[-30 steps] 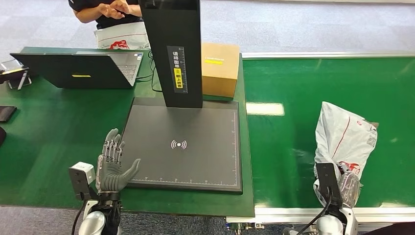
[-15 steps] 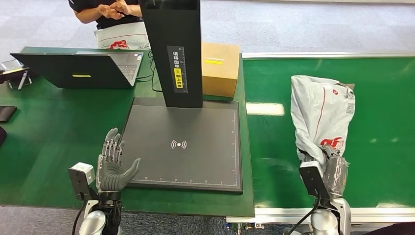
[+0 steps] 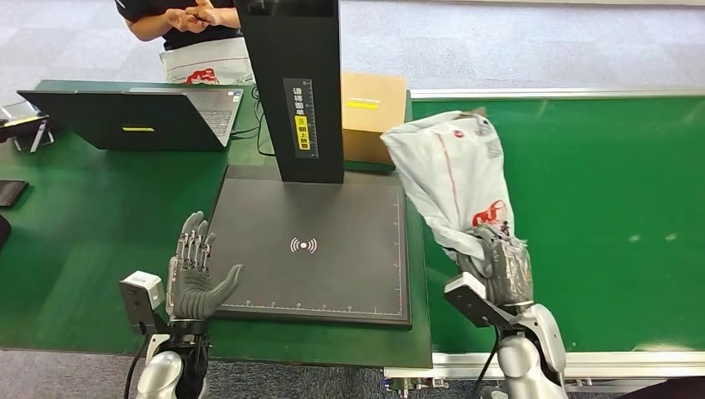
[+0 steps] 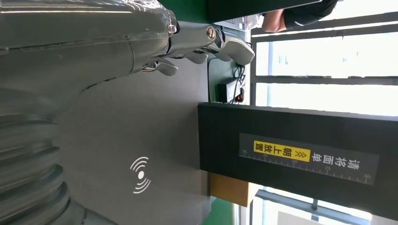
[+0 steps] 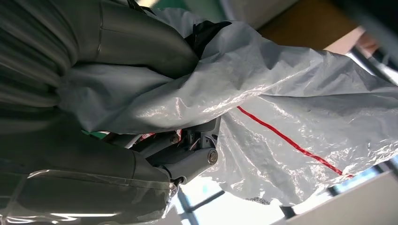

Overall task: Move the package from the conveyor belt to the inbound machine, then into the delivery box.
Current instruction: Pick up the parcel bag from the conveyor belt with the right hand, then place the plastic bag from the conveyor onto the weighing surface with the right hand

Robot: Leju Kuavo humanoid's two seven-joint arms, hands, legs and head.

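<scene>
- Over the seam between the conveyor belt [image 3: 582,208] and the green table [image 3: 91,224], the right hand [image 3: 497,268] has the package [image 3: 453,179] pinned in its fingers, gripped at the lower end. It's a white plastic mailer bag with a red stripe and red print.
- Package sits up off the belt, tilted, with its top end leaning toward the black column [image 3: 298,87] and partly covering the cardboard box [image 3: 370,116] behind it. Lower end is just beside the right edge of the inbound machine's dark pad [image 3: 332,208], not lying on it.
- Right wrist view: crinkly white plastic [image 5: 281,112] wrapped round the thumb and fingers [image 5: 187,159], red line running across it. Definitely a firm hold.
- Left hand [image 3: 197,274] is up at the near left corner of the pad, fingers spread and pointing up, thumb out toward the pad, nothing in it.
- Left wrist view looks across the pad with its wireless-style symbol [image 4: 141,174], and the column with a yellow label strip [image 4: 281,151].
- Open laptop [image 3: 141,116] on the table's far left, a small dark device [image 3: 12,193] at the left edge.
- A person [image 3: 179,21] in a dark top stands behind the laptop, hands together, with another white bag [image 3: 204,62] in front of them.
</scene>
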